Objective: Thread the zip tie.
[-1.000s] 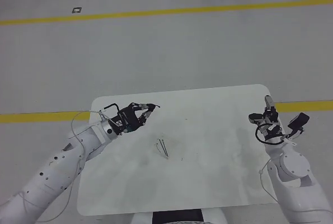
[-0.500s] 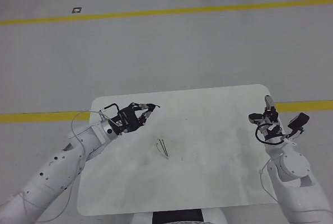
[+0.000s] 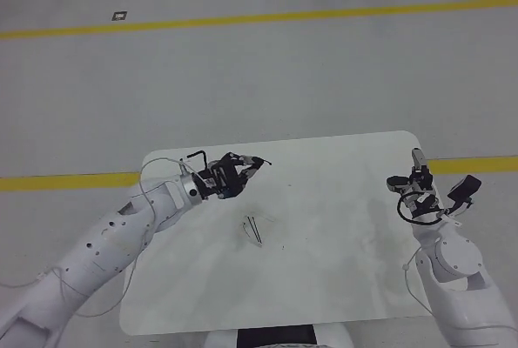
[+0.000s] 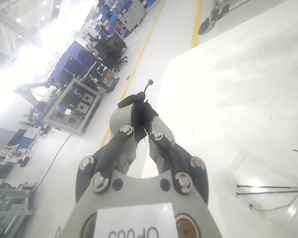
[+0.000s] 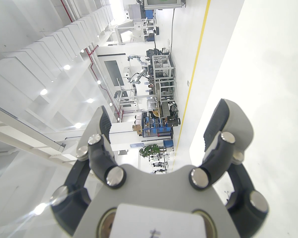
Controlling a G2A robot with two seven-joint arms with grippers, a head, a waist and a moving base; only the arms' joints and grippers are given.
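Black zip tie [image 4: 147,87] between left fingers [image 4: 120,118]

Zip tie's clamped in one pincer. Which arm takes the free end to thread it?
Right, probably: the right pincer is open and empty, while the left pincer is shut on the zip tie and can only present it.

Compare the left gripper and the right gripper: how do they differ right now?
The left gripper is shut on a black zip tie; the right gripper is open and holds nothing. The left gripper is above the table's far left part; the right gripper is at its right edge. Both are grey two-finger grippers with black pads.
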